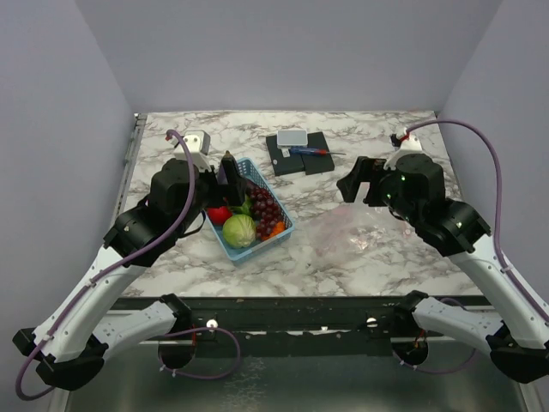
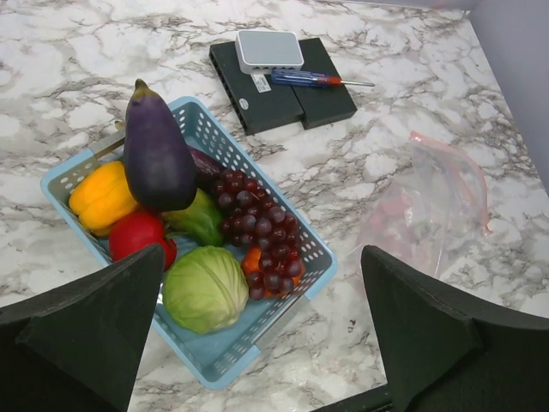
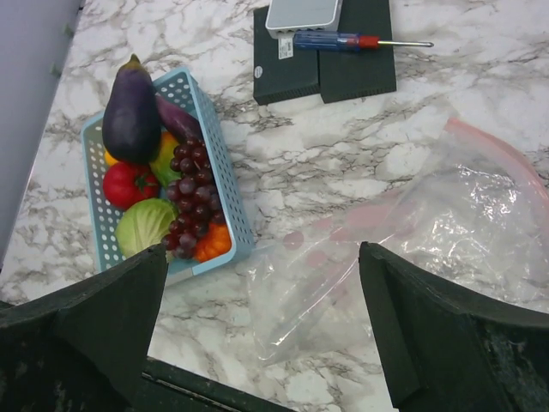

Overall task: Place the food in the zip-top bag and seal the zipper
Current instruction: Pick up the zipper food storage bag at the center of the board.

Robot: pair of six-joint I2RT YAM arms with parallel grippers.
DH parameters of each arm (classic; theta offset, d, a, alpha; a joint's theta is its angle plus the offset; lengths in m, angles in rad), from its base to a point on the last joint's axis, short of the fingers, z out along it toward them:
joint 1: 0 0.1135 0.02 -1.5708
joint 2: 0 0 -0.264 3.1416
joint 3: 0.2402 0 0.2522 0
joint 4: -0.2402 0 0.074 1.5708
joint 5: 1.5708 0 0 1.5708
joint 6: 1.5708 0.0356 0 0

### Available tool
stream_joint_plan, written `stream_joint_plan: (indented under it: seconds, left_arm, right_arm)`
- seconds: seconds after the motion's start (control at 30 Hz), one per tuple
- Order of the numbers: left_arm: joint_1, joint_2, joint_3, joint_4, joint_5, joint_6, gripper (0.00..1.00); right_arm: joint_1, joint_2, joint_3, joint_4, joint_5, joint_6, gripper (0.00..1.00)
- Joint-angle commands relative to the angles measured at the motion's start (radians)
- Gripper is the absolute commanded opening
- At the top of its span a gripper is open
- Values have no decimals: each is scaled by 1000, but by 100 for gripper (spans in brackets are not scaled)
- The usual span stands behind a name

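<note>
Left gripper (image 2: 262,253): jaws apart, empty
Right gripper (image 3: 263,249): jaws apart, empty
Risk: limp bag (image 3: 446,223) may slide toward right edge as food (image 2: 202,219) pushes in

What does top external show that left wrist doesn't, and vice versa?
Top external only: the right hand, open, near the bag. Left wrist only: the yellow pepper in the basket, not visible from above. Both: the basket, cabbage, grapes, bag, and black boxes with the screwdriver.
</note>
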Motion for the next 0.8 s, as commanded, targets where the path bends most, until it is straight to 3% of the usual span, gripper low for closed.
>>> stream_joint_plan:
  seconds: [0.0, 0.33, 0.77]
  left_arm:
    - [-1, -20, -2, -38, -43, 15, 99]
    - [0, 2, -2, -61, -9, 23, 99]
    - [-2, 67, -25, -79, 40, 29, 99]
  right_arm:
    - [2, -41, -32, -8, -17, -20, 100]
    - [2, -27, -25, -79, -41, -107, 99]
    - [2, 57, -84, -177, 124, 32, 97]
